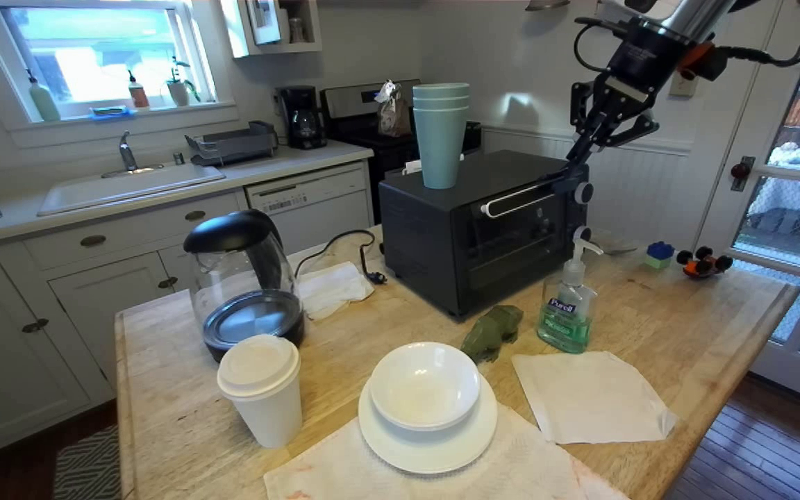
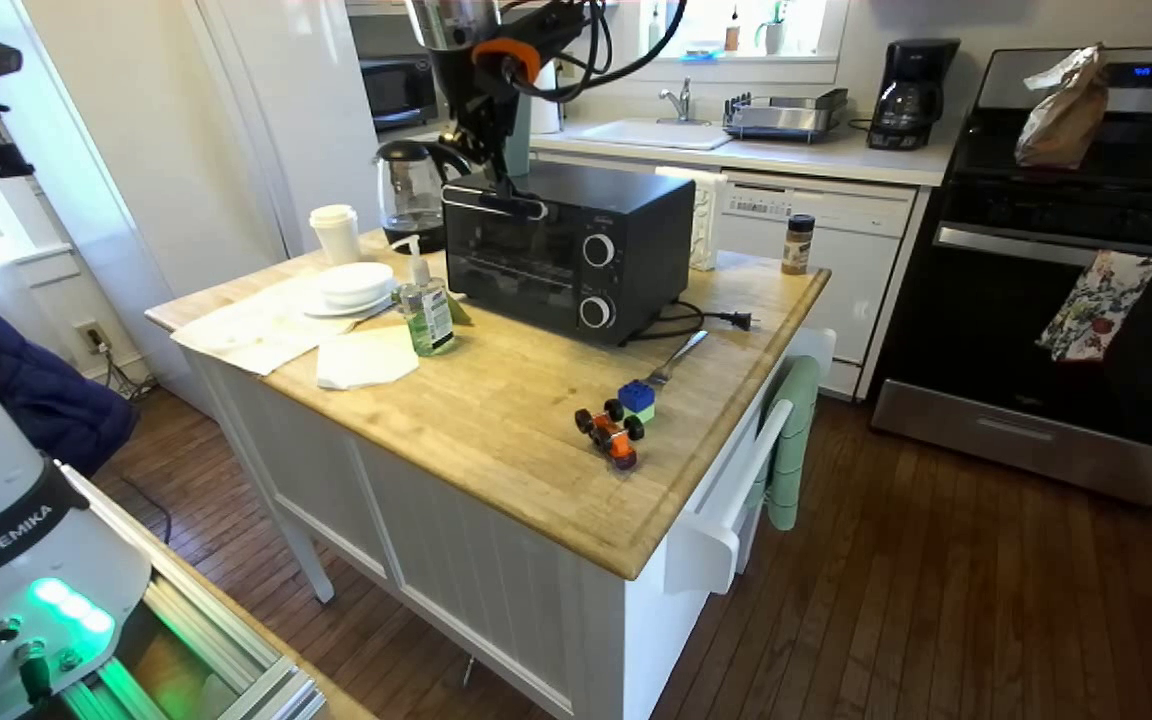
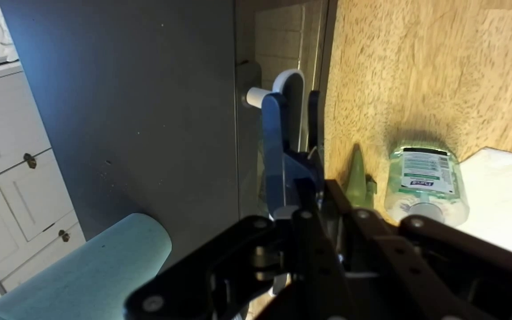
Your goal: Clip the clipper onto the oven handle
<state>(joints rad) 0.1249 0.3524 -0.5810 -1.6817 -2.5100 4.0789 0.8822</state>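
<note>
The black toaster oven (image 1: 417, 239) stands on the wooden table, also in an exterior view (image 2: 656, 235). Its oven handle (image 1: 504, 201) is a pale-edged bar across the upper door; its rounded end (image 3: 292, 76) shows in the wrist view. My gripper (image 1: 571, 158) is at the knob-side end of the handle, above it, also in an exterior view (image 2: 502, 182). In the wrist view my gripper (image 3: 320, 189) appears shut on the dark blue-black clipper (image 3: 274, 151). The clipper's two prongs lie on either side of the handle bar. Whether they press on it cannot be told.
Stacked teal cups (image 1: 440, 139) stand on the oven top, near the gripper in the wrist view (image 3: 122, 253). A sanitizer bottle (image 1: 567, 312) and a green figurine (image 1: 494, 333) stand before the door. A kettle (image 1: 244, 278), white cup (image 1: 264, 396) and bowl (image 1: 426, 385) are nearby.
</note>
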